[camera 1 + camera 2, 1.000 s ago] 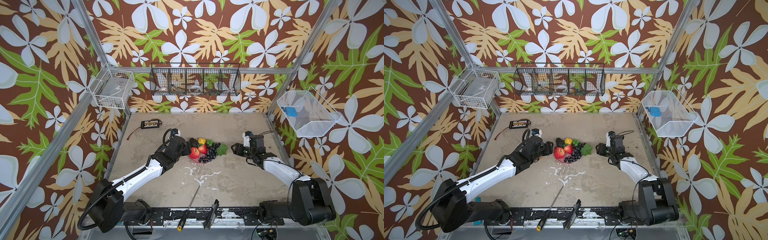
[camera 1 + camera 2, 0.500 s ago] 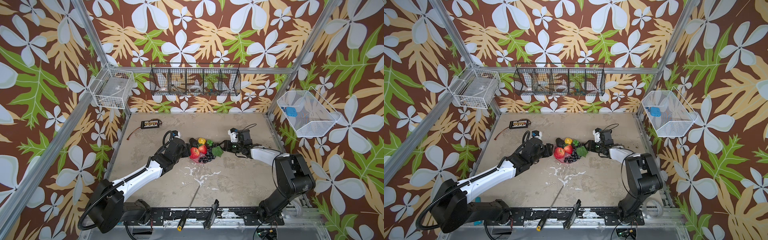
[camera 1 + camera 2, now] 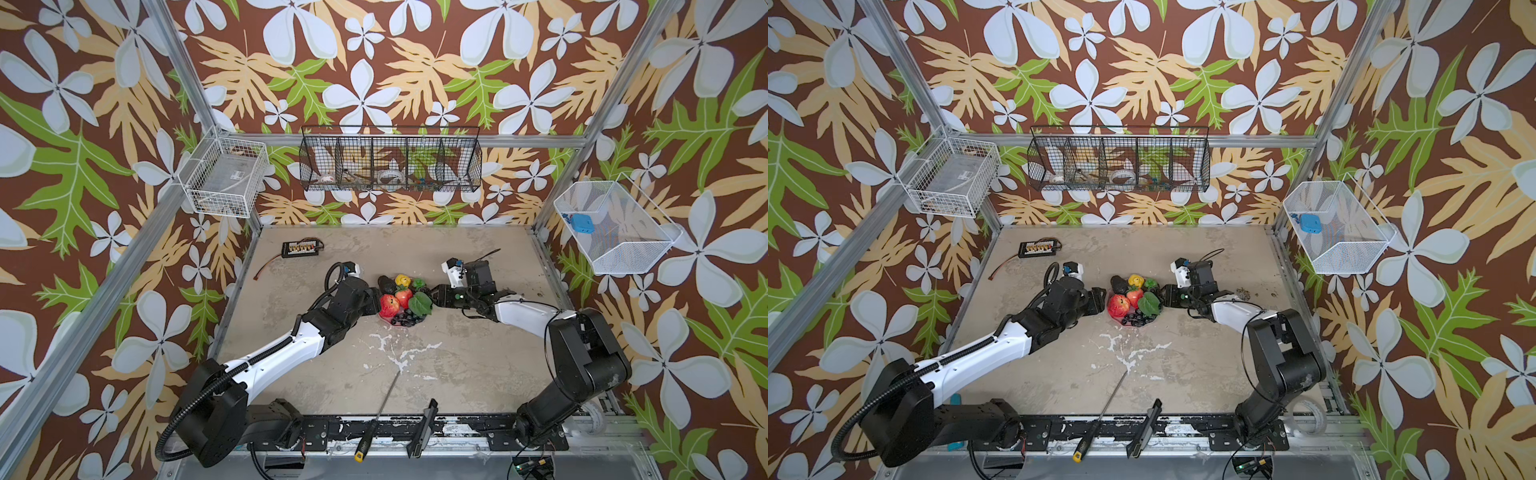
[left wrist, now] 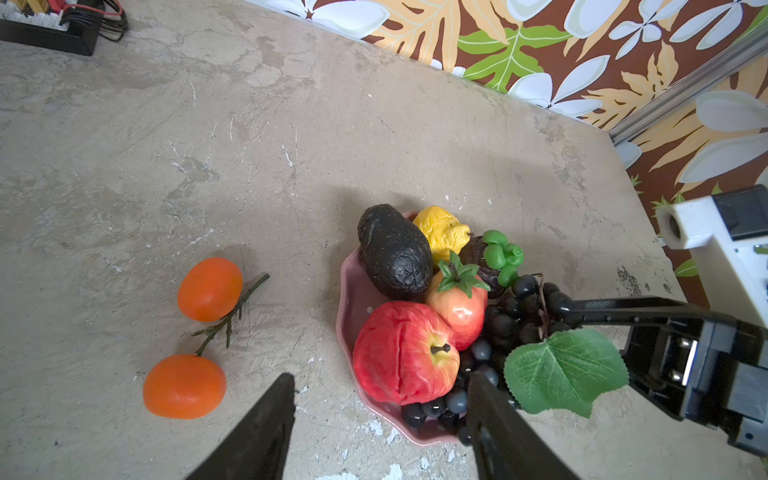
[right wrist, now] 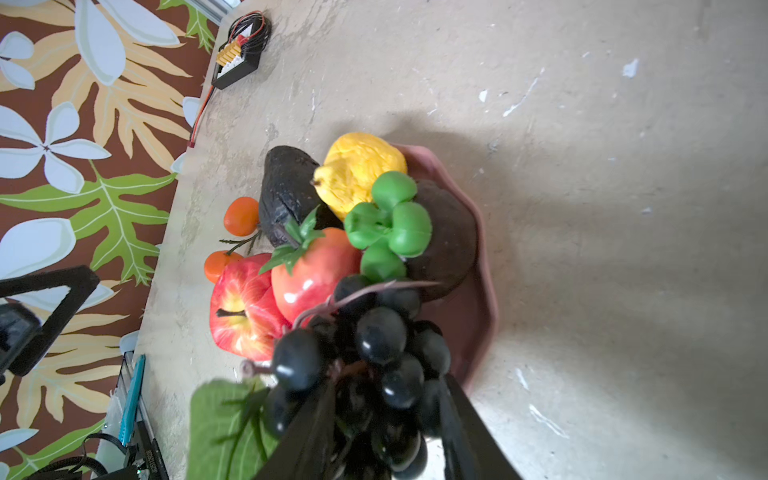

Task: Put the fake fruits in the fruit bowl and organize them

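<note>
The pink fruit bowl (image 4: 347,307) (image 5: 486,299) holds a red apple (image 4: 403,353) (image 3: 388,305), tomato (image 4: 459,307), dark avocado (image 4: 395,253), yellow lemon (image 4: 440,232), a brown-green piece (image 5: 390,224) and a dark grape bunch (image 4: 519,307) (image 5: 374,336) with a leaf (image 4: 565,370). Two oranges (image 4: 210,289) (image 4: 185,386) on one twig lie on the table beside the bowl. My right gripper (image 5: 386,428) (image 3: 434,293) is partly closed around the grape bunch at the bowl's rim. My left gripper (image 4: 382,419) (image 3: 372,299) is open, empty, raised by the apple side.
A black connector board (image 3: 301,248) with wires lies at the back left. A screwdriver (image 3: 378,415) and a black tool (image 3: 424,428) rest at the front edge. Wire baskets (image 3: 390,166) (image 3: 224,178) (image 3: 611,224) hang on the walls.
My right arm has swung left to the bowl and its fingers have narrowed around the grape bunch. The left arm has stayed still.
</note>
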